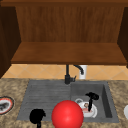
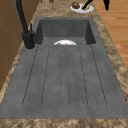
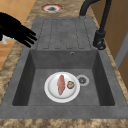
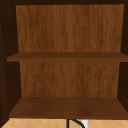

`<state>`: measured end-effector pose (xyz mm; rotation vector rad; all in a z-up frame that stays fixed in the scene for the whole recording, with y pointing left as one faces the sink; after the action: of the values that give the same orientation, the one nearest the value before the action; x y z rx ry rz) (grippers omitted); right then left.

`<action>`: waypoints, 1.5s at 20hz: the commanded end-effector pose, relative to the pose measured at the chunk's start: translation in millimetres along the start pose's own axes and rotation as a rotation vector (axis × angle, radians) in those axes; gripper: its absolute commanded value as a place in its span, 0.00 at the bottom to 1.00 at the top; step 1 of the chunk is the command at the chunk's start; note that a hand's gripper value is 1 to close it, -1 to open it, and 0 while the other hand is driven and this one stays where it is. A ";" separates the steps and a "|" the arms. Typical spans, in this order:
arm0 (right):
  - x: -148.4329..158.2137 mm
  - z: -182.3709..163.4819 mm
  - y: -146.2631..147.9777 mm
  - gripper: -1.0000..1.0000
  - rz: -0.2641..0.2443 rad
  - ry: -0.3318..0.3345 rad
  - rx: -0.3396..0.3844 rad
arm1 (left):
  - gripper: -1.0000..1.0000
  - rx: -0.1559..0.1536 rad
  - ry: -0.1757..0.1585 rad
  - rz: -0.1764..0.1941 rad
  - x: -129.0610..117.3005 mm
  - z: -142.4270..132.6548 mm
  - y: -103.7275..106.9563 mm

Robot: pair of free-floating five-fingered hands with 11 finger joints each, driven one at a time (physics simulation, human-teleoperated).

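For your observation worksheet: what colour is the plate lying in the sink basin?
White; the plate shows best in the right side view.

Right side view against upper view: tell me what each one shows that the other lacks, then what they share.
The right side view alone looks into the sink basin, where a white plate carries a strip of meat and a small brown piece beside the drain; a black hand hangs over the sink's far-left corner with straight fingers. The upper view alone shows the wooden cabinet shelves. Both show the black faucet.
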<state>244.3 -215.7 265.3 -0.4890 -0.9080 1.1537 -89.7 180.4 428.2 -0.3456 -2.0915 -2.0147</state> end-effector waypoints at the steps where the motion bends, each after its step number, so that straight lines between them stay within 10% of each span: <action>1: 3.7 24.0 -2.0 0.00 -0.013 -0.043 0.051 | 0.50 0.000 0.000 0.000 0.0 0.0 0.0; 30: -27.5 188.3 39.1 0.00 0.125 0.010 -0.113 | 0.50 0.000 0.000 0.000 0.0 0.0 0.0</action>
<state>72.8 -240.1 330.0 -0.5501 -0.9543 1.1406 -89.7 180.4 428.2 -0.3456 -2.0915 -2.0147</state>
